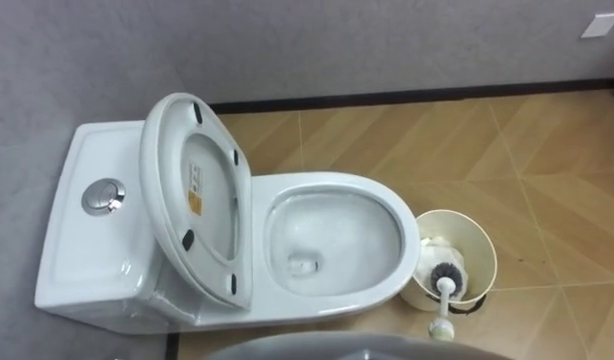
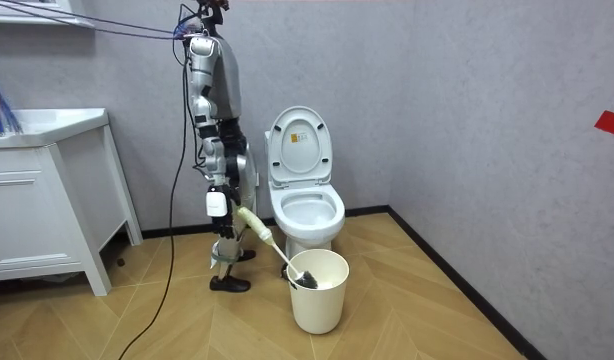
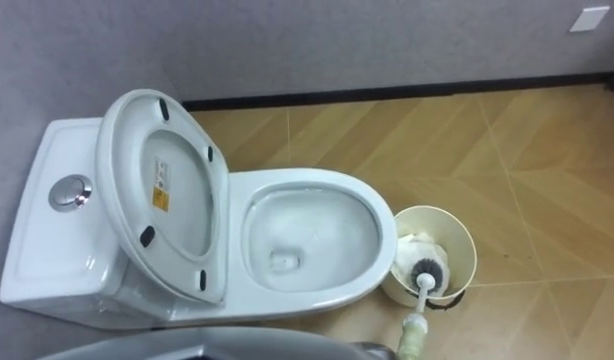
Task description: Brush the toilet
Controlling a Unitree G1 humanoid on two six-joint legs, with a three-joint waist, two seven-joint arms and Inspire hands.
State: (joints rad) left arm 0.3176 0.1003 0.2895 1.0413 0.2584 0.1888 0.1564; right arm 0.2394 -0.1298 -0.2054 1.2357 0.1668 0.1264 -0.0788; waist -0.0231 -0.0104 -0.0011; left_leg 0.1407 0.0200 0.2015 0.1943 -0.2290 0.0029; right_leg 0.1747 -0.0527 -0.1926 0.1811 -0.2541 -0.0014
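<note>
The robot is standing side-on to the toilet, on the room view's left of it. Its right hand (image 2: 225,207) is hanging low at its side. As far as the room view lets me judge, the fingers are clamping round the top end of the toilet brush (image 1: 444,295). From the fingers the pale handle is slanting down and away. The dark bristle head is sitting inside the cream bucket (image 1: 475,235), which is standing on the wooden floor (image 1: 557,150) just below and beyond the fingers.

Farther out from the fingers, just beside the bucket, the toilet bowl (image 1: 387,205) is lying open. Beyond it the lid and seat (image 1: 167,160) are standing raised against the tank (image 1: 77,240), which is carrying a round chrome flush button (image 1: 103,196). A white sticker (image 1: 196,180) with an orange patch is showing on the lid's underside, and its print is too small to read. Farthest from the fingers, a small white plate (image 1: 599,25) is sitting on the grey wall (image 1: 337,40); any writing on it is too small to tell.
</note>
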